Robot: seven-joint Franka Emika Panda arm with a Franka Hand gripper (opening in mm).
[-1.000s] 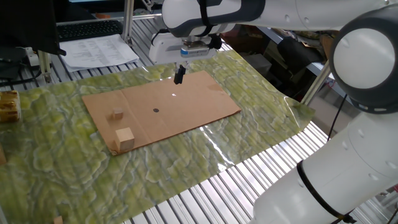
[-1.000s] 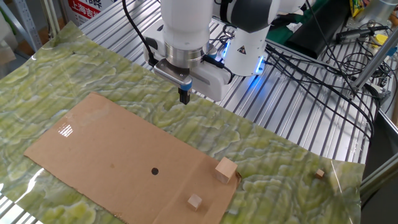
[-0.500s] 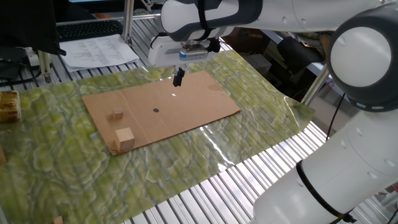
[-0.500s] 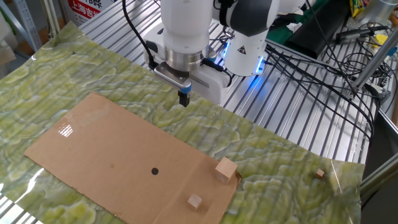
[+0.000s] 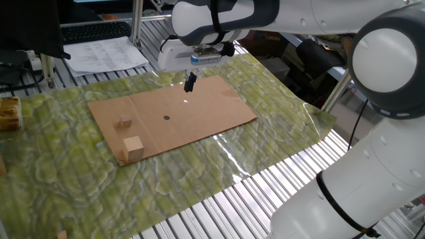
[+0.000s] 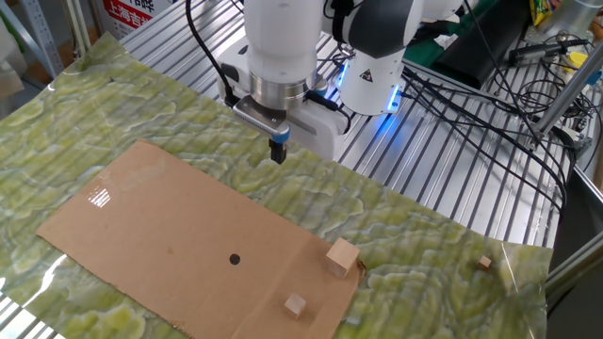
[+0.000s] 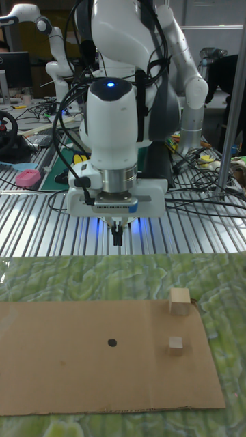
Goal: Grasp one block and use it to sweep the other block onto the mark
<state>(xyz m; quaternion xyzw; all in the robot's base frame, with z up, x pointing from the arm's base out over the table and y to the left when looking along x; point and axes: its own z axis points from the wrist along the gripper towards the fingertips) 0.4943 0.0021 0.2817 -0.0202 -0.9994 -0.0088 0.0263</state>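
Pale cube [image 5: 133, 148] [image 6: 343, 257] [image 7: 179, 301] sits at the corner of the cardboard sheet [image 5: 199, 113] [image 6: 160, 226] [image 7: 61, 355], right by the sheet's edge, upright, nothing touching it. Small brown block [image 5: 125, 122] [image 6: 296, 304] [image 7: 176, 345] lies flat on the same sheet, near the cube but apart from it, w/ a clear gap between. Dark dot [image 5: 166, 118] [image 6: 234, 259] [image 7: 112, 343] is drawn approx. mid-sheet, well apart from the cube; the small block lies closer to the dot than the cube does, roughly level w/ it in the tall view.

Hand [image 5: 190, 83] [image 6: 277, 152] [image 7: 117, 237] hangs high near the sheet's robot-side edge, well apart from both blocks, pointing straight down, off the surface. Fingers look pressed together w/ nothing between them. Blue light glows on the wrist in the tall view.

Sheet rests on a green marbled mat [image 5: 80, 192] [image 6: 57, 104] [image 7: 68, 276] spread over the slatted metal desk [image 5: 219, 212] [image 6: 443, 179] [image 7: 41, 229]. Away from the cube: a tiny wooden piece [image 6: 483, 264] near the mat's corner, papers [image 5: 106, 53] at the desk's back, cables [image 6: 528, 94] on the slats.
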